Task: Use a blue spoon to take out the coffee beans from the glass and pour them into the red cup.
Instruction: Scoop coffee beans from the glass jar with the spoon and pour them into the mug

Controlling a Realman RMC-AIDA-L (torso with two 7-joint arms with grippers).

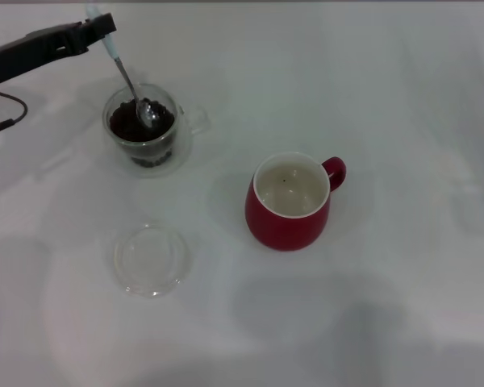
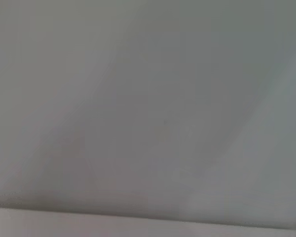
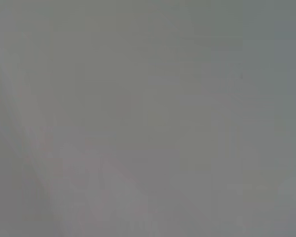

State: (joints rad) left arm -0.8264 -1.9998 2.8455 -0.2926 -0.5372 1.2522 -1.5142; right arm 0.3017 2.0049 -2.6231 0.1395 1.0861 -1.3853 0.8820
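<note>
In the head view my left gripper (image 1: 99, 26) reaches in from the upper left and is shut on the pale blue handle of the blue spoon (image 1: 127, 78). The spoon slants down into the glass (image 1: 147, 129), with its silver bowl resting on the dark coffee beans (image 1: 137, 125) that fill it. The red cup (image 1: 289, 201) stands to the right of the glass, handle at the back right, with a single dark speck on its cream inside. My right gripper is out of view. Both wrist views show a blank grey surface, with a pale strip along the bottom of the left one.
A flat shallow clear glass dish (image 1: 150, 260) lies on the white table (image 1: 403, 97) in front of the glass and left of the red cup. A black cable (image 1: 4, 121) runs along the left edge.
</note>
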